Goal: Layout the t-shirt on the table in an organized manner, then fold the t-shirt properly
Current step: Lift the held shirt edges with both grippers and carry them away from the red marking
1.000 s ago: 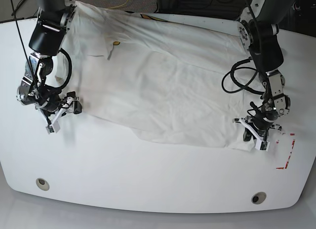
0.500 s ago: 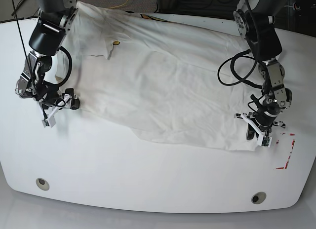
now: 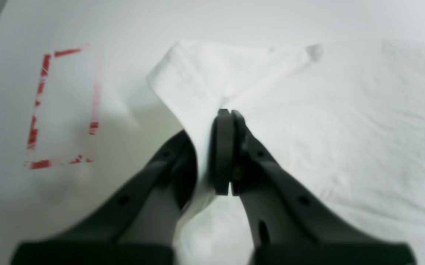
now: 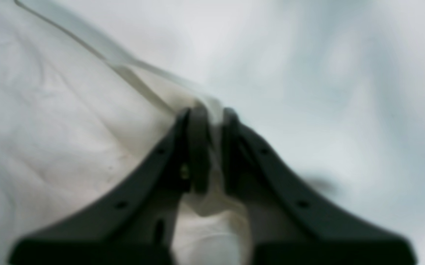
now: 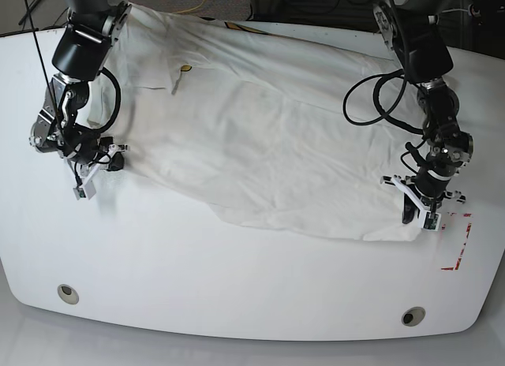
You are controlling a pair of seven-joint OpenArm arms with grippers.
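One garment fills most of the far half of the table (image 5: 237, 303): the t-shirt (image 5: 260, 137), spread plain side up, its long axis running across the table from the far left corner toward the right edge, the near hem sagging unevenly toward the middle. It is thin, soft cloth, light and limp, so it will likely drag and wrinkle rather than slide as a sheet; corners and hem edges look like the sensible places to take hold, and both arms are there already. The left gripper (image 3: 212, 147) has its jaws pressed together on a corner of the fabric near the right edge of the table, just beside the red tape mark (image 5: 459, 240). The right gripper (image 4: 210, 147) is pinching a hem edge near the left edge of the table, cloth bunched between its jaws. Judging by the slack, pulling the two held points apart should flatten the shirt. Two grommet holes (image 5: 68, 292) sit along the near edge, well apart from the cloth.
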